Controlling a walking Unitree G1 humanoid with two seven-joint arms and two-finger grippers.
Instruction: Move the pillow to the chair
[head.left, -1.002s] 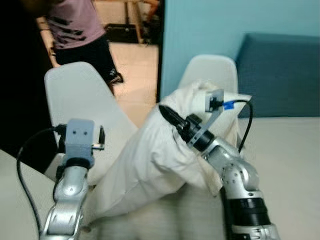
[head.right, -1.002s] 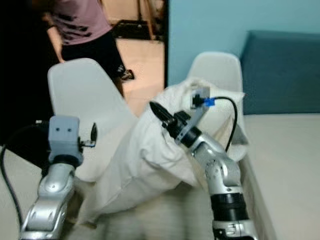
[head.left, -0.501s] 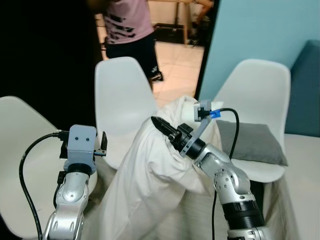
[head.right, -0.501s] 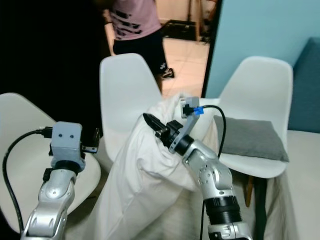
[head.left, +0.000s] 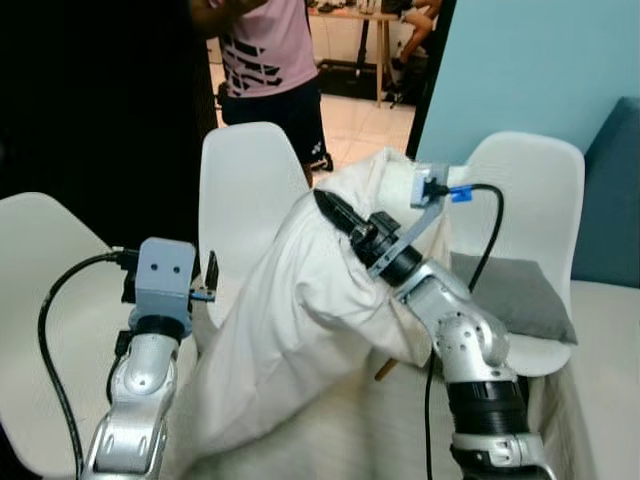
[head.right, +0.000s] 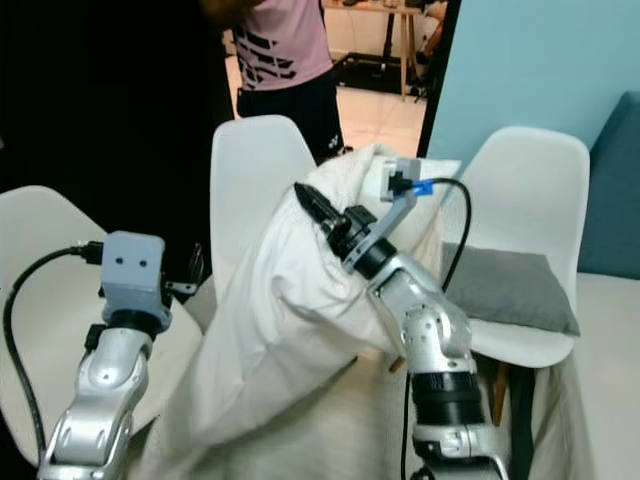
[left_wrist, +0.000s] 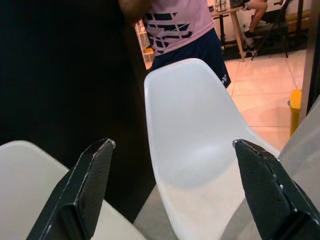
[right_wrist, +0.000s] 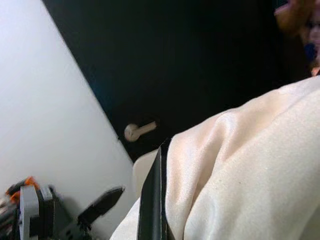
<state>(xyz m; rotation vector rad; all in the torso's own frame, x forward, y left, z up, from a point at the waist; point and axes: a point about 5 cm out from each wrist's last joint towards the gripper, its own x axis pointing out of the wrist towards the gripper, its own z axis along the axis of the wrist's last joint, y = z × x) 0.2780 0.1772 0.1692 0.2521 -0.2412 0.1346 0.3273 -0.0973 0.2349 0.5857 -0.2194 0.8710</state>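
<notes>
Comparing against the picture half a second before, the camera had shifted slightly, and the white pillow (head.left: 300, 320) sat higher, its top corner now level with the chair backs. The right end effector (head.left: 335, 212) remained clamped on the pillow's upper fabric, its black fingers pinched together with the cloth bunched around them. The pillow was soft, smooth-cased and creased, hanging in a long drape between the two arms and in front of the middle chair (head.left: 245, 190). The left end effector (left_wrist: 170, 190) was raised at the pillow's left side with its fingers (left_wrist: 85, 187) wide apart, holding nothing and facing the middle chair.

Three moulded white shell chairs with rounded backs were noted: the left chair (head.left: 45, 300), the middle chair, and the right chair (head.left: 525, 190), whose seat carried a flat grey cushion (head.left: 520, 300). A person (head.left: 265, 70) in a pink top and dark shorts stood behind the chairs.
</notes>
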